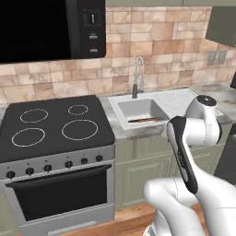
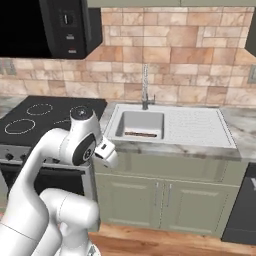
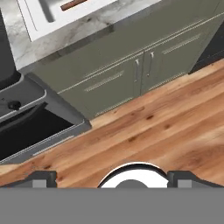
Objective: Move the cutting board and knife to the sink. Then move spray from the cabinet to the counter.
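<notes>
Writing: none legible | cutting board [image 2: 141,134] in sink [image 2: 172,111] | jaws spread wide, holding nothing

We've got a marble counter [image 2: 235,125] with a white sink [image 2: 172,125] set in it, cutting board [image 2: 140,134] lying in the basin, black stovetop [image 1: 55,126] alongside with 4 rings.

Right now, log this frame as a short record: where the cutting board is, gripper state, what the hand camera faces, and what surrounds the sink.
cutting board: lying in the sink basin, reddish-brown edge visible
knife: cannot tell from these views
gripper: open, holding nothing, aimed down at the wooden floor
stove: left of the sink, burners bare
faucet: behind the basin, upright
counter: marble, right of the sink
</notes>
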